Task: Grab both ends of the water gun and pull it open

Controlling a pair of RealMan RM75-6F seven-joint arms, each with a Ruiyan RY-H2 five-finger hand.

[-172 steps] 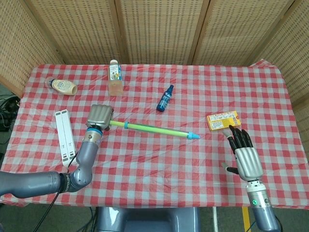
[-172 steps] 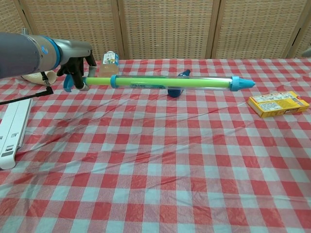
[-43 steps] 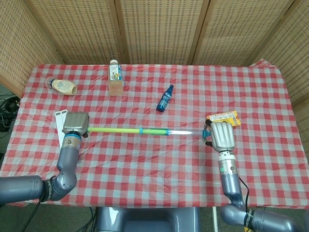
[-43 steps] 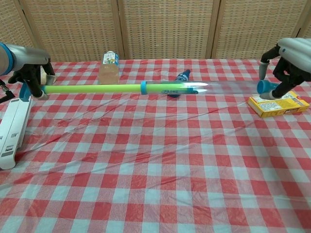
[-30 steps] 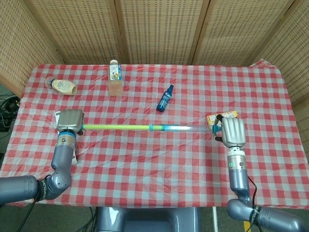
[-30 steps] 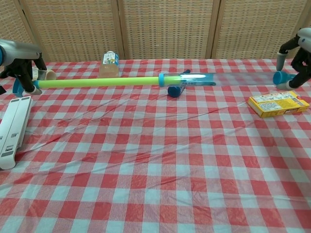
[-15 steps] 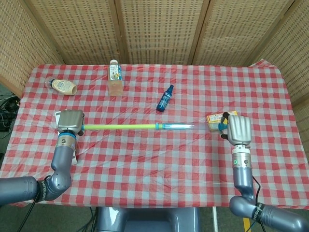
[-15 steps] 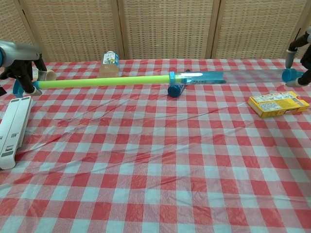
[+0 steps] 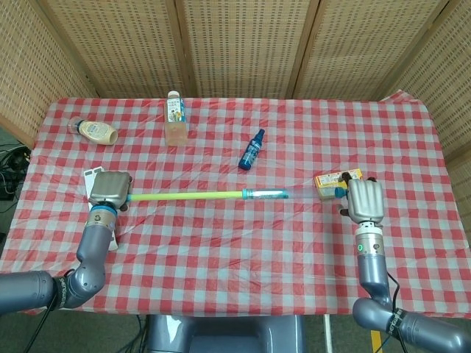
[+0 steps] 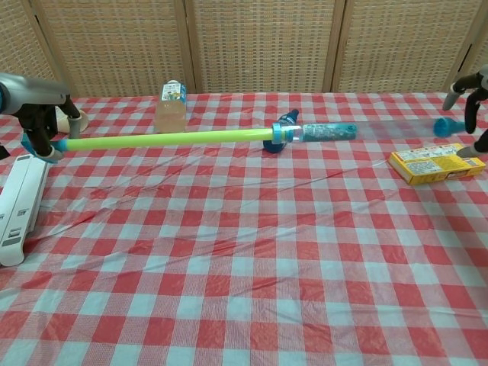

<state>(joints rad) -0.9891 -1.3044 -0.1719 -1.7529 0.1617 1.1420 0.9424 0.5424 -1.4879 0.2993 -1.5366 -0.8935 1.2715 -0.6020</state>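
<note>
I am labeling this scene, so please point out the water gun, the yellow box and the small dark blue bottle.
water gun [image 9: 191, 195], head view, on the green rod.
yellow box [image 10: 436, 164], chest view, on its top face.
small dark blue bottle [image 9: 252, 151], head view, on its body.

**Open cloth in front, clutter behind and at both ends**

The water gun [image 9: 221, 195] spans the table between the left hand [image 9: 109, 189] and the right hand [image 9: 365, 201]. On the robot's side of it, the checked tablecloth [image 10: 252, 290] lies bare. Beyond it stand a dark blue spray bottle [image 9: 252, 150], a clear bottle [image 9: 175, 118] and a toppled sauce bottle [image 9: 94, 132]. A yellow box [image 10: 435, 164] sits just beside the right hand, a white folded stand [image 10: 17, 210] beside the left.
</note>
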